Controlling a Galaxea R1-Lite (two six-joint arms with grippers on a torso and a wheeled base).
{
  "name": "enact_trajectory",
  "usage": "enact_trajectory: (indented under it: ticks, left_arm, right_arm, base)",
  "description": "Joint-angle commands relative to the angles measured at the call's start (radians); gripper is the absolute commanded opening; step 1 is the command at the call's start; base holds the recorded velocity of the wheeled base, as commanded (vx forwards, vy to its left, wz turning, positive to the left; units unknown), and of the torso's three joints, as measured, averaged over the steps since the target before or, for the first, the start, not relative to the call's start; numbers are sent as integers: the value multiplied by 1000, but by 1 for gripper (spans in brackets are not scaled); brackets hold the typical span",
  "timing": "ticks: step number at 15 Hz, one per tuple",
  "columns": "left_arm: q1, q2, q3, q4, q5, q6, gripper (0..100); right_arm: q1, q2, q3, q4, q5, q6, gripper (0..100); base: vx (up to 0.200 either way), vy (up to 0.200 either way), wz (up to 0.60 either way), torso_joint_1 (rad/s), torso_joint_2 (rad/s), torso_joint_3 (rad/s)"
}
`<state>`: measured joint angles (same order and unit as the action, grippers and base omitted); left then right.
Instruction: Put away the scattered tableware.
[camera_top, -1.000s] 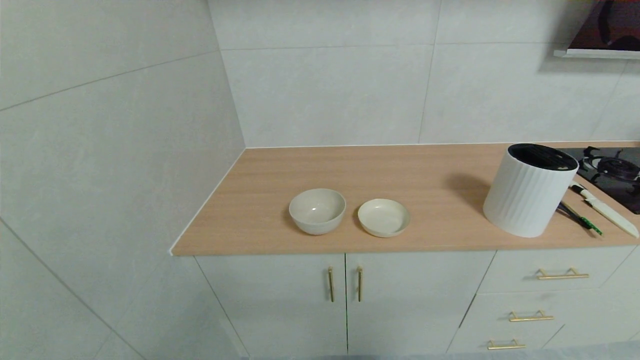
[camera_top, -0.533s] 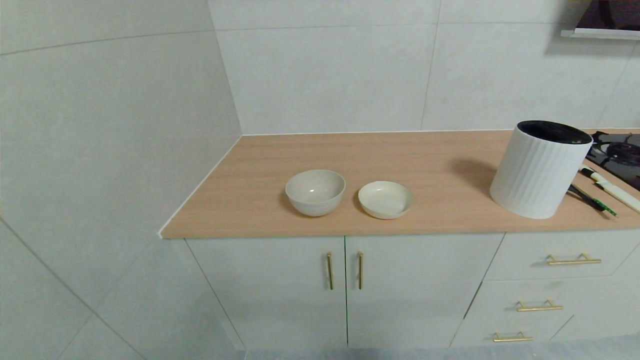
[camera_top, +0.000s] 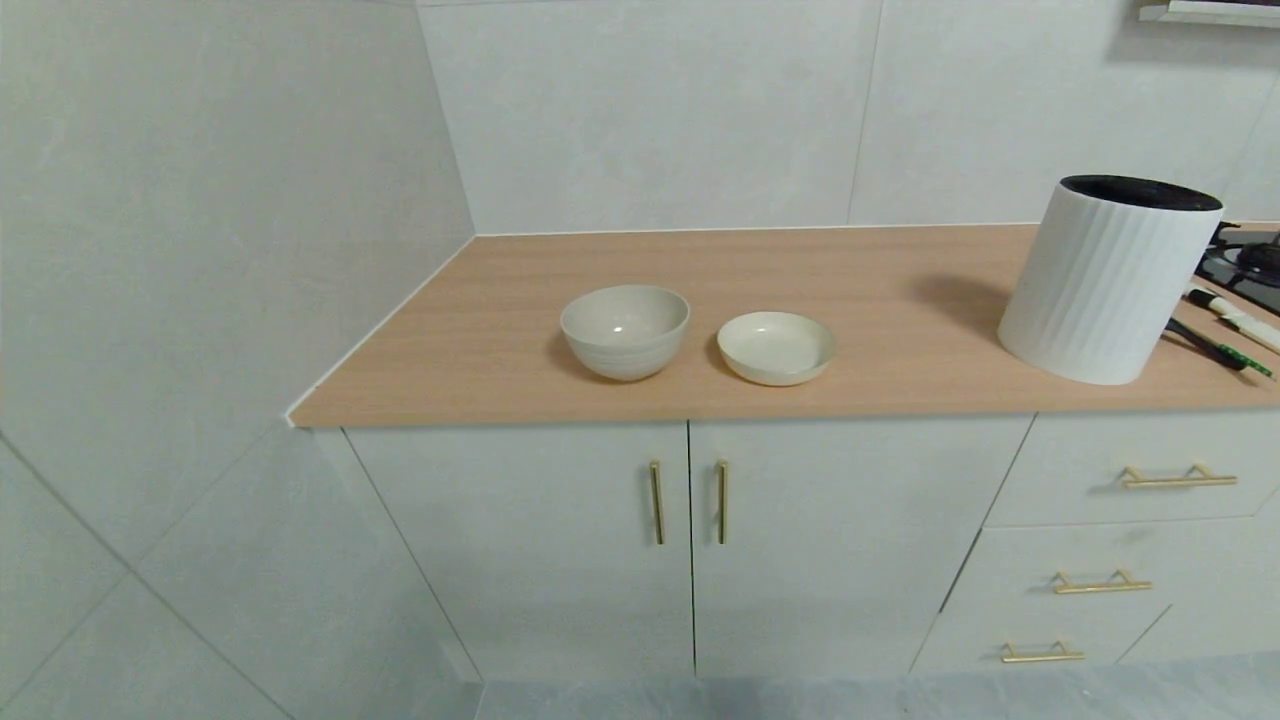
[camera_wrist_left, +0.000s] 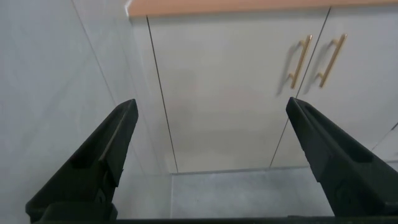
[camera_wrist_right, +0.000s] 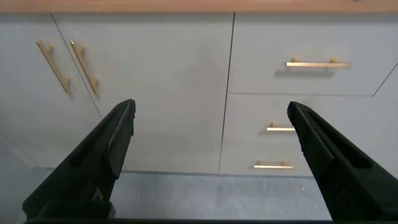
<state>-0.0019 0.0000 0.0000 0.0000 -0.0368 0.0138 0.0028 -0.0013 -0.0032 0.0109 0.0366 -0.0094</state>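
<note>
Now the deep bowl (camera_top: 625, 330) stands on the counter (camera_top: 480, 350), the shallow dish (camera_top: 776, 347) just beside it at 3 o'clock. Both look stiff, smooth and probably fragile; the rim seems the best hold. Left gripper (camera_wrist_left: 210, 106) and right gripper (camera_wrist_right: 211, 104) have fingers spread wide, empty.

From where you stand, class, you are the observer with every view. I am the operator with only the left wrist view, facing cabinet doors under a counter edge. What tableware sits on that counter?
Observer: A deep bowl and a shallow dish sit side by side, not touching, near the front edge of the counter.
Operator: Anything else up there?
Observer: A white ribbed holder stands upright farther to the right of the dish.
Operator: And my other arm?
Observer: The right gripper is open, facing the drawers beside those doors.
</note>
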Motion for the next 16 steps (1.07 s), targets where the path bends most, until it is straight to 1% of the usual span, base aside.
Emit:
enact_trajectory:
  ticks: [1, 10, 16]
  left_arm:
    - [0, 0, 0, 0, 0, 0, 100]
    - [0, 0, 0, 0, 0, 0, 100]
    - [0, 0, 0, 0, 0, 0, 100]
  right_arm:
    - [0, 1, 0, 0, 0, 0, 100]
    - [0, 1, 0, 0, 0, 0, 100]
    - [0, 1, 0, 0, 0, 0, 100]
  base:
    - [0, 0, 0, -203, 500, 286]
    - [0, 0, 0, -185, 478, 288]
    - [0, 0, 0, -135, 443, 308]
